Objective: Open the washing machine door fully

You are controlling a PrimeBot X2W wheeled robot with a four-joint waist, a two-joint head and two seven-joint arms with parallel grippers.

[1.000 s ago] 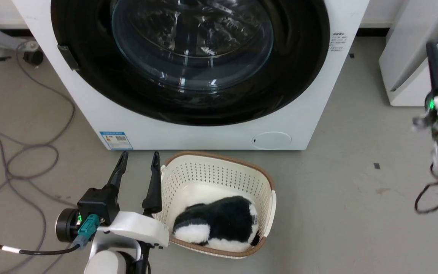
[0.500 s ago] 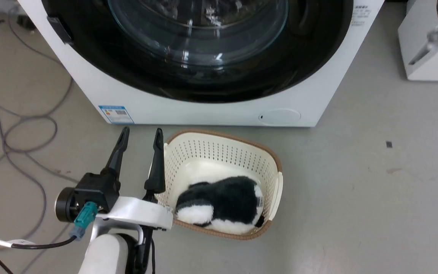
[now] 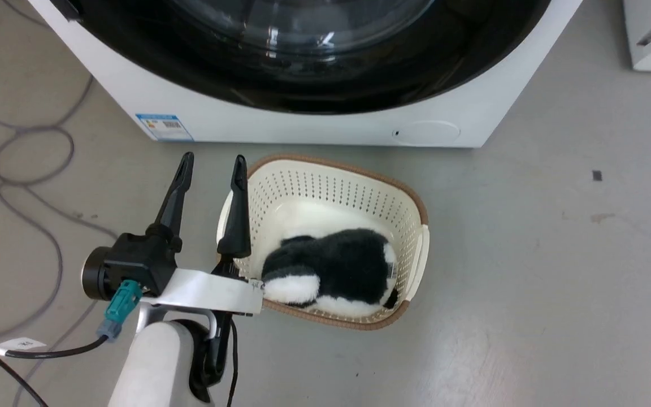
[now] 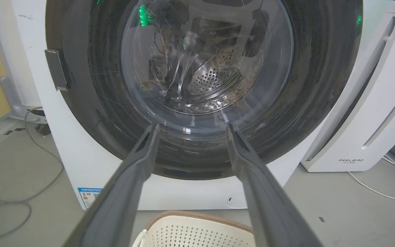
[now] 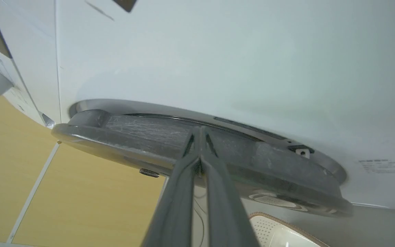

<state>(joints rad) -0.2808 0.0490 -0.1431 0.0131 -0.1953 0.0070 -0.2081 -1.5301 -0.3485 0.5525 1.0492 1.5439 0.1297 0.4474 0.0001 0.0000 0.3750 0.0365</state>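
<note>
The white washing machine (image 3: 303,127) stands ahead, its blue label (image 3: 164,126) at the lower left corner. Its round glossy black door (image 4: 307,85) stands slightly ajar, and the steel drum shows through the glass bowl. My left gripper (image 3: 214,158) is open and empty, low over the floor in front of the machine, fingers (image 4: 142,161) pointing at the door's lower part. My right gripper (image 5: 200,129) is shut, its tips right at the side rim of the door (image 5: 142,133), which I see edge-on against the white front (image 5: 218,61). Whether the tips touch the rim I cannot tell.
A cream perforated basket (image 3: 325,175) with a black-and-white plush toy (image 3: 337,265) sits on the floor just right of my left fingers. Grey cables (image 3: 20,169) loop on the floor at the left. The white FEELBIRD appliance (image 4: 372,120) stands right of the machine.
The head camera has tipped down, so the machine sits higher in the picture. My right gripper rose from the right edge and passed out over the top. The left gripper stays beside the basket.
</note>
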